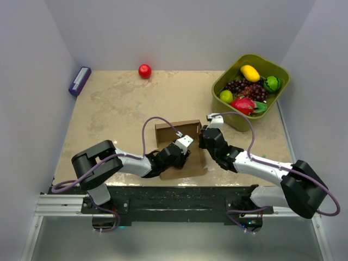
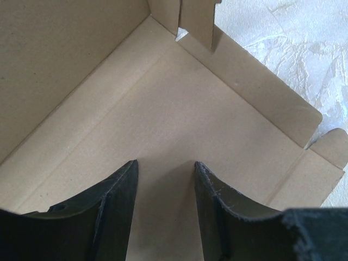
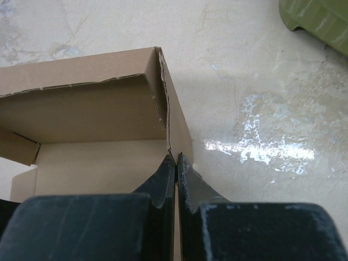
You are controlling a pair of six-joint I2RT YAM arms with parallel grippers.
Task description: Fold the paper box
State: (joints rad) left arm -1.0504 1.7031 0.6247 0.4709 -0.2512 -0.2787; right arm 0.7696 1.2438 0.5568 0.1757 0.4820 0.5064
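The paper box (image 1: 186, 171) is brown cardboard, partly raised, lying between my two arms near the table's front edge. Its back wall and right wall stand up. My left gripper (image 1: 184, 145) reaches into it from the left. In the left wrist view the left gripper (image 2: 166, 166) is open just above the box floor (image 2: 179, 103), with nothing between the fingers. My right gripper (image 1: 205, 137) is at the box's right wall. In the right wrist view the right gripper (image 3: 176, 159) is shut on the top edge of that wall, close to the torn corner of the box (image 3: 92, 114).
A green bin (image 1: 235, 123) of toy fruit stands at the back right, and its corner shows in the right wrist view (image 3: 321, 22). A red apple (image 1: 144, 70) lies at the back centre. A purple object (image 1: 80, 80) lies at the back left against the wall.
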